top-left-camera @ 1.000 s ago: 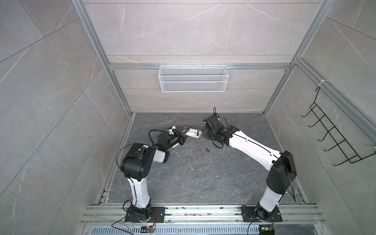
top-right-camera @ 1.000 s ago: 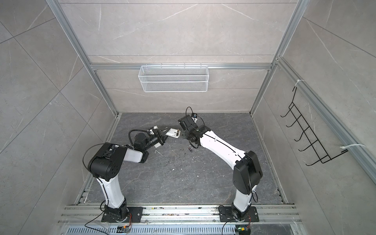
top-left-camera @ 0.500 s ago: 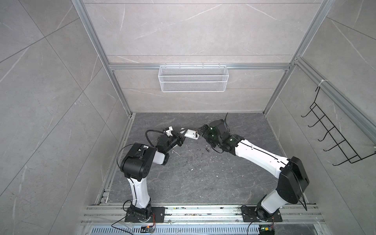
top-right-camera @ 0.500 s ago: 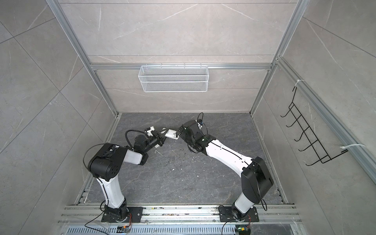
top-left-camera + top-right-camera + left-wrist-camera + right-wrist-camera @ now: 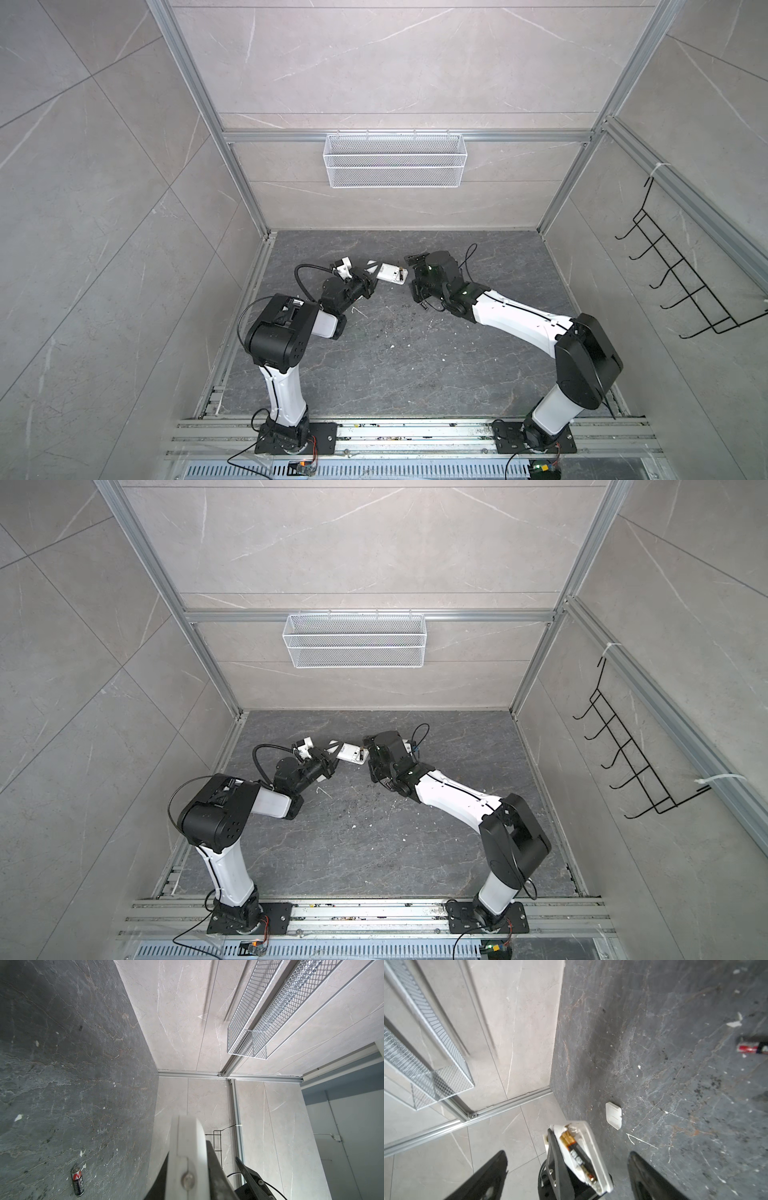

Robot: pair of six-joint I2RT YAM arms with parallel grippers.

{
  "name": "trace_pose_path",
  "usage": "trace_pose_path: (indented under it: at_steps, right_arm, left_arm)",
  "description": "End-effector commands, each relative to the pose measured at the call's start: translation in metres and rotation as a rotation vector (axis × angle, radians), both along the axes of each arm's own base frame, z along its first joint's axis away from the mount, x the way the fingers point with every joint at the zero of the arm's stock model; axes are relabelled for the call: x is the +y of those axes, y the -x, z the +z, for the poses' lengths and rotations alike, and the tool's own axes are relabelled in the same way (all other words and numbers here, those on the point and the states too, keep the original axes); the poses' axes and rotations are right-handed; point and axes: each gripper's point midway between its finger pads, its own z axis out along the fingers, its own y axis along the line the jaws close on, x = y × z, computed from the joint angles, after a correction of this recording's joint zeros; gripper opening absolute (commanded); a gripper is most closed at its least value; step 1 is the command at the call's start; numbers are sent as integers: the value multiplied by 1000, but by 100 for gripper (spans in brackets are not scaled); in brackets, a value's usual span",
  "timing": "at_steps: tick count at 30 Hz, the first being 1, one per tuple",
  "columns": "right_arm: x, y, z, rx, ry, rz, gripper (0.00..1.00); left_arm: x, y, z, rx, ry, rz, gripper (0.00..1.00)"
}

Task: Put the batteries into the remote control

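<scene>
The remote control (image 5: 586, 1142) looks like smooth white plastic; the floor (image 5: 395, 365) is matt dark stone, scuffed; the basket (image 5: 395, 176) is white wire mesh.

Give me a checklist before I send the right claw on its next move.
1. Remote gripped by left claw: ok.
2. Right claw open and empty: ok.
3. First battery in the remote: ok; fully seated, cannot tell.
4. Second battery loaded: not ok, it lies loose on the floor.
5. Cover off: ok, it lies on the floor.
</scene>
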Motion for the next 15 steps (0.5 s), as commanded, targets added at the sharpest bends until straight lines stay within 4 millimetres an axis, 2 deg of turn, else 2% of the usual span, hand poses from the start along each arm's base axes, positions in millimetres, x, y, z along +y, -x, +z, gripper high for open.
trace_pose_path:
  at_steps: [1,6,15]
  right_arm:
    - [4,-1,-7,92,-51,-36,88]
    - [6,-3,-6,101,-65,-49,86]
    - [18,-5,-16,157,-81,-28,80]
  left_arm:
    - [-1,-1,34,-120,21,7,0]
    - [-2,-2,33,-117,22,3,0]
    - [-8,-1,29,-103,26,-20,0]
